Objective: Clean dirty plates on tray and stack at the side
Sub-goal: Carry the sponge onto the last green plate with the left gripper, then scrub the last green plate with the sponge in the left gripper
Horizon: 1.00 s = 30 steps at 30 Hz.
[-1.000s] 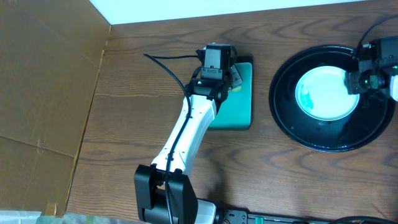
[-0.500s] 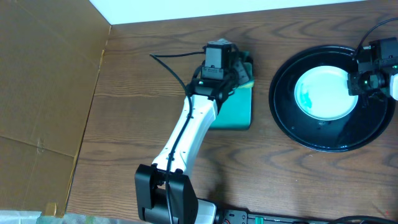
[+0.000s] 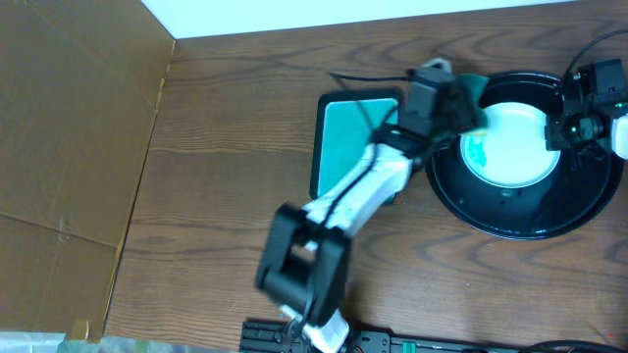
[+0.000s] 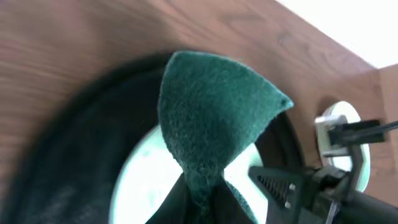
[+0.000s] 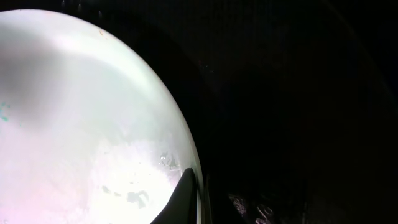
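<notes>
While the left gripper (image 3: 461, 106) pinches the green scouring pad (image 4: 211, 124), the pad should land flat on the plate's (image 3: 515, 147) teal smear and rub in small circles. The plate lies in the tray (image 3: 491, 224) by the counter's right edge. The right gripper (image 3: 567, 127) grips its rim. No writing is legible.

Dark wood table (image 3: 216, 147); cardboard panel (image 3: 69, 147) left; white surface (image 3: 392, 12) behind.
</notes>
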Motion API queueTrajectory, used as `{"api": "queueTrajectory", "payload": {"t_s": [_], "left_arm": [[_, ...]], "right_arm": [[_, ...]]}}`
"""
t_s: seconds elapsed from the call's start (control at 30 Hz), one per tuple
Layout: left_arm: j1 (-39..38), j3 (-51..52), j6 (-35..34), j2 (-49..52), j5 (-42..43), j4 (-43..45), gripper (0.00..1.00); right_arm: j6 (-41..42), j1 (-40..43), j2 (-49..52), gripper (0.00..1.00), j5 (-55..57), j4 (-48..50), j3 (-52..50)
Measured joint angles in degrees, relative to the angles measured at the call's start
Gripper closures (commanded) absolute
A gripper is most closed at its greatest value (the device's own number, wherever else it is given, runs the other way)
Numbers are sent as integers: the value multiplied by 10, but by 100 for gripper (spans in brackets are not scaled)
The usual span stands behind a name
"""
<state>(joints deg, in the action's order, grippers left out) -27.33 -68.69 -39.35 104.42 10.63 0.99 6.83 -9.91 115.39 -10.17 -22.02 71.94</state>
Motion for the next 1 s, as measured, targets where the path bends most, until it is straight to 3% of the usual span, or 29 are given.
{"api": "queueTrajectory", "payload": {"t_s": [0.17,0.37,0.53,0.77,1.0], "left_arm": [[-30,0,-54,83,0,70,93],[-45,0,-75,149,1,86,93],[-45,-10,-48,146,-31,42,93],[-43,-19,9,123,-143,-52,93],[-41,-8,49,80,-213,-85,93]], "right_arm": [[4,-2,0,99,1,0,0],[4,-2,0,99,1,0,0],[4,-2,0,99,-1,0,0],[6,-10,0,99,-13,1,0],[8,-20,0,99,-19,2,0]]}}
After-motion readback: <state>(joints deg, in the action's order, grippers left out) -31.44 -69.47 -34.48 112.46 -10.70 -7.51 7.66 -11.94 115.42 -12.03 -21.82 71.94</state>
